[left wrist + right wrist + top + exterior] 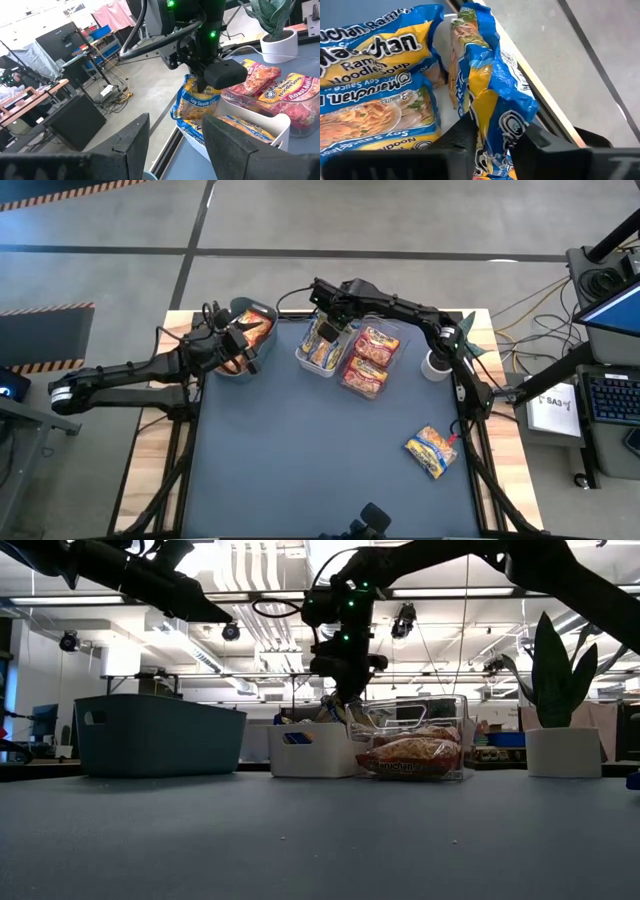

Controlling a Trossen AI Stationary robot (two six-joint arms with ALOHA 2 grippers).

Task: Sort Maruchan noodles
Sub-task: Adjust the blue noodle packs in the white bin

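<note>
The right gripper (pixel 326 330) pinches a blue-and-yellow Maruchan packet (pixel 492 95) over the white bin (pixel 260 120) of matching packets, while the left gripper (pixel 240 340), fingers apart, hovers above the grey-green bin (pixel 160 735)

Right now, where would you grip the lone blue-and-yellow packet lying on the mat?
The blue-and-yellow packet lies flat, apart from the bins. Probably best from straight above, gripper pinching across its short width near the middle, where the crinkly plastic gives.

"Maruchan Ramen Noodle Soup" on blue-yellow packets (pixel 365 85) — "Roast" on a pinkish packet (pixel 292 92).
</note>
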